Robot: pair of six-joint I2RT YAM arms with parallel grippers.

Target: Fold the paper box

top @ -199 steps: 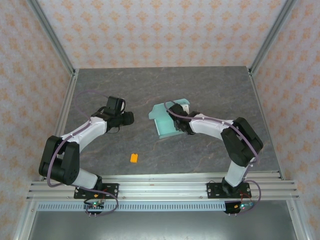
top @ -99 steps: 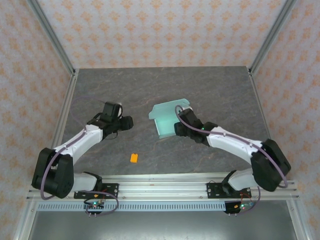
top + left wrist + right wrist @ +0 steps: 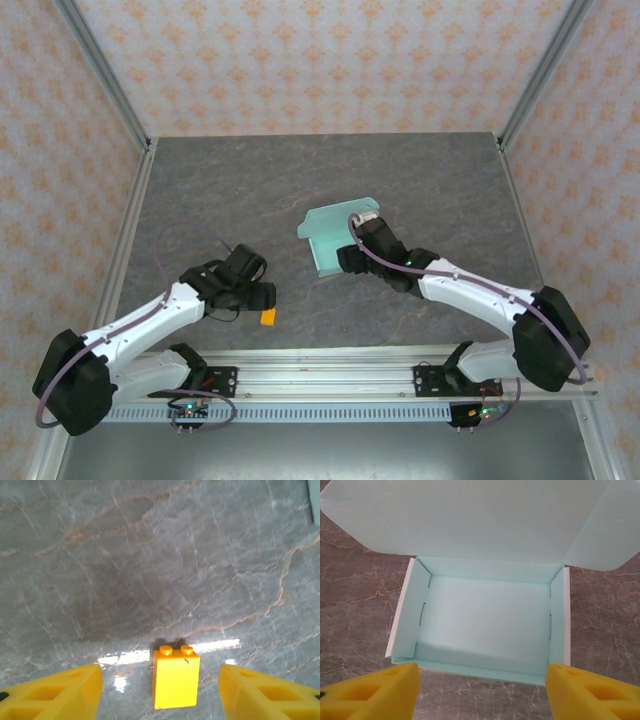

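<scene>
- Two arms reach out over the grey tabletop (image 3: 250, 180), one on the left and one on the right.
- The paper box (image 3: 325, 235) sits on the tabletop a bit to the right of the middle, with nothing holding it.
- The box is pale mint green and made of thin card.
- Seen from the right wrist, the box has a flat floor and low walls on all four sides.
- Its lid (image 3: 470, 520) is open and leans back on the far side, with a small flap at each end.
- The right gripper (image 3: 346, 258) is just at the near side of the box.
- Its yellow fingers (image 3: 370, 690) stand wide apart, one by each near corner of the box, and they hold nothing.
- The left gripper (image 3: 260, 298) is low over the tabletop near the front, well apart from the box.
- Its jaws are wide open too, and nothing is in them.
- A tiny orange block (image 3: 175, 677) lies on the tabletop between the left gripper's fingers (image 3: 55, 690), with a gap on each side.
- The block has two little bumps on its far end.
</scene>
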